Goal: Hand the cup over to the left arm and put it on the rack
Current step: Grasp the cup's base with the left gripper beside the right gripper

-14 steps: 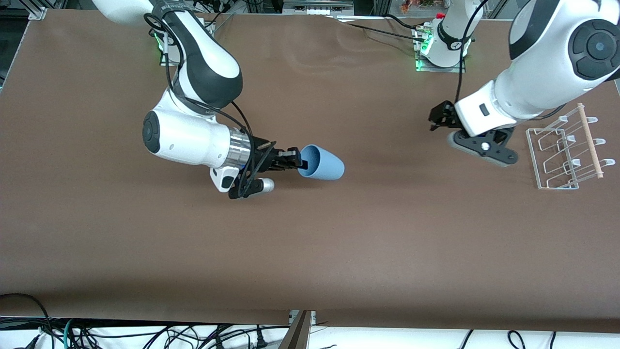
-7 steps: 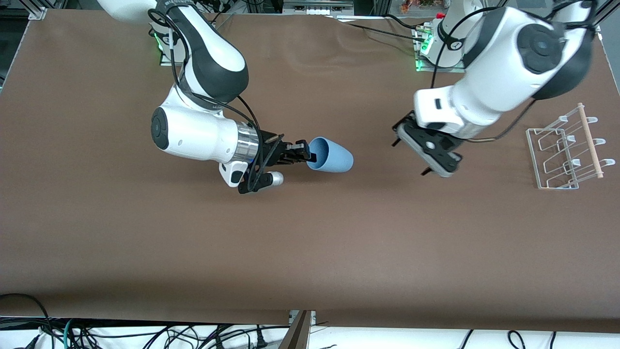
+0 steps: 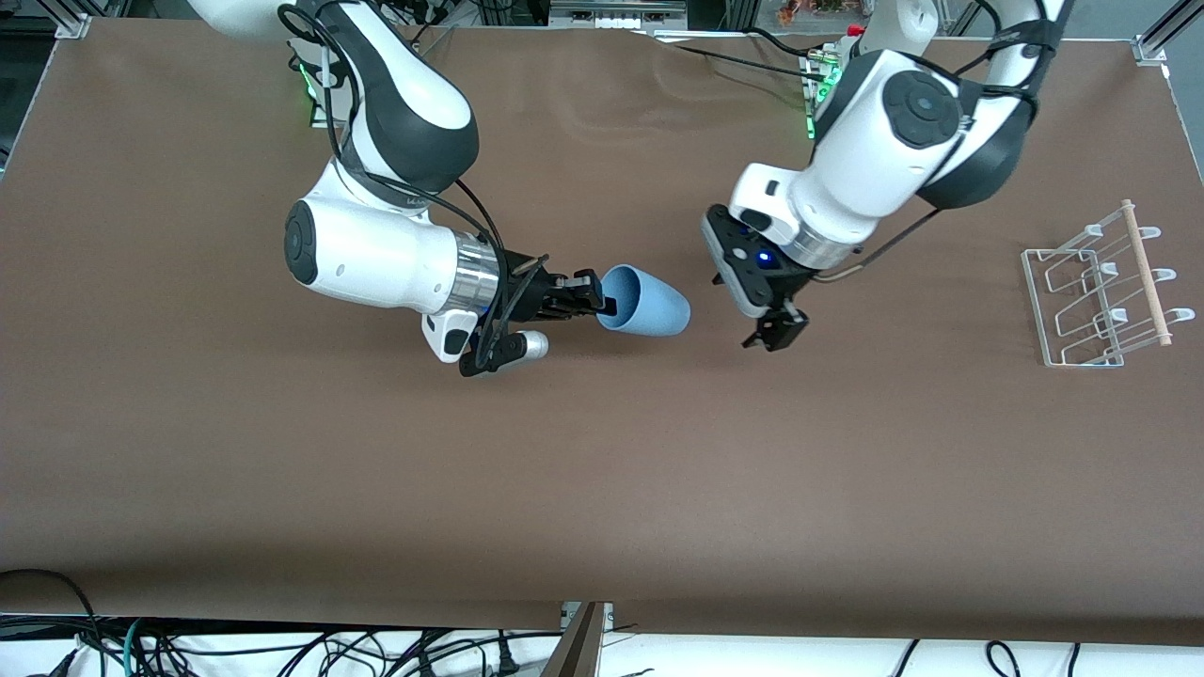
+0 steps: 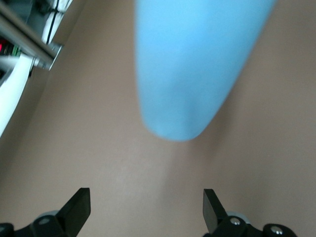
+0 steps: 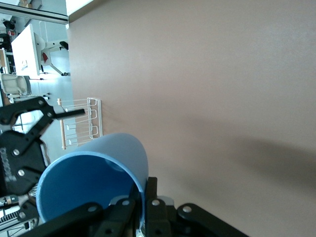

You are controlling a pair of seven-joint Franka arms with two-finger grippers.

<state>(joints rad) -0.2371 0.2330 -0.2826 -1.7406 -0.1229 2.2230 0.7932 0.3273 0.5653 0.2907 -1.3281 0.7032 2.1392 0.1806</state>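
My right gripper (image 3: 602,301) is shut on the rim of the light-blue cup (image 3: 647,301), one finger inside and one outside. It holds the cup on its side over the middle of the table, with the closed base pointing toward the left arm. The pinch shows in the right wrist view (image 5: 146,197), with the cup (image 5: 94,177) open toward that camera. My left gripper (image 3: 777,331) is open and empty, a short gap from the cup's base. In the left wrist view its fingers (image 4: 79,207) stand wide apart, and the cup's base (image 4: 187,74) is ahead of them. The rack (image 3: 1046,301) stands at the left arm's end of the table.
The brown table cover (image 3: 602,489) is bare nearer the front camera. The rack also shows in the right wrist view (image 5: 81,123). Cables and the arm bases run along the table's edge by the robots.
My left arm has swung from beside the rack toward the cup, and its gripper now faces the cup's base. My right gripper has shifted the cup slightly toward the left arm.
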